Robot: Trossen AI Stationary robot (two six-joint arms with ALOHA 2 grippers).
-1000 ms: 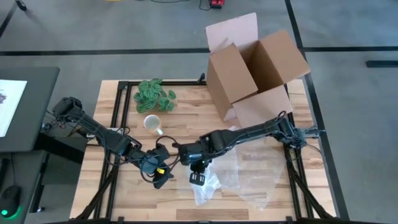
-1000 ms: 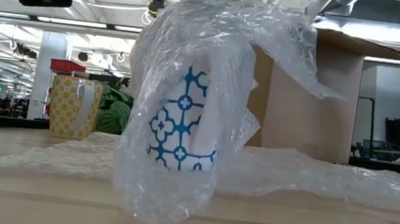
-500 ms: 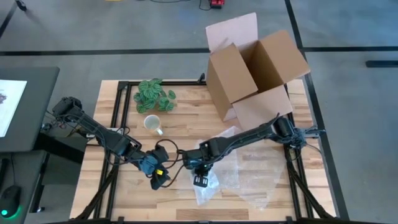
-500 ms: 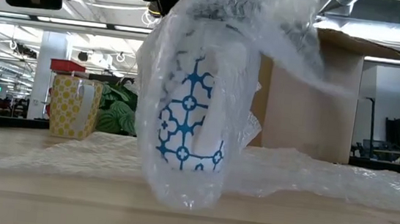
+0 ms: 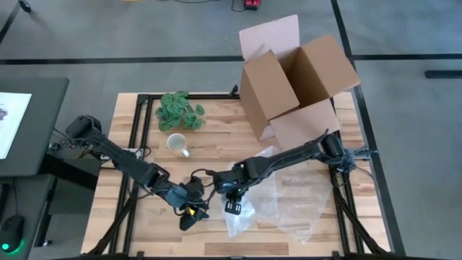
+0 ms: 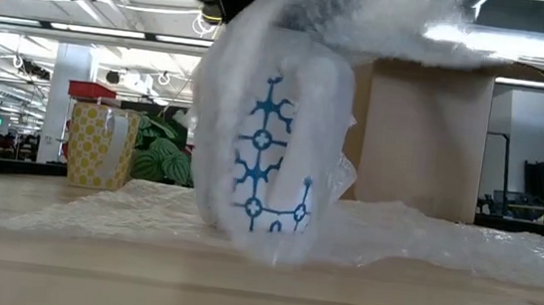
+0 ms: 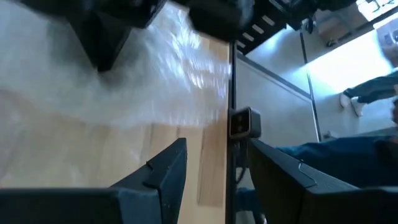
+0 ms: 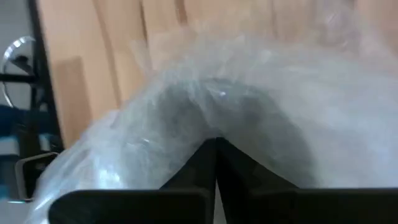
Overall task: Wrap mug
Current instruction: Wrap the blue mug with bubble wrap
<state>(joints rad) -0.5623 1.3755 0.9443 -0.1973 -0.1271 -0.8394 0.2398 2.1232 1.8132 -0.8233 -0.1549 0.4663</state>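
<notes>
Two arms are stretched low over the counter [image 5: 144,217], meeting near its front middle. The right gripper [image 5: 232,206] is reached in from three o'clock, its fingers [image 8: 214,163] pressed together on a fold of bubble wrap [image 5: 281,202]. That sheet is draped over a white mug with blue pattern [image 6: 272,153], seen upright in the low view at the counter's front centre. The left gripper [image 5: 189,217] is extended from nine o'clock, just beside the wrapped mug, its fingers [image 7: 165,171] held apart on nothing. Toward ten or eleven o'clock a second mug [image 5: 176,142] and a green leafy plant [image 5: 177,110] are set, with an open cardboard box [image 5: 296,79] at about one o'clock.
</notes>
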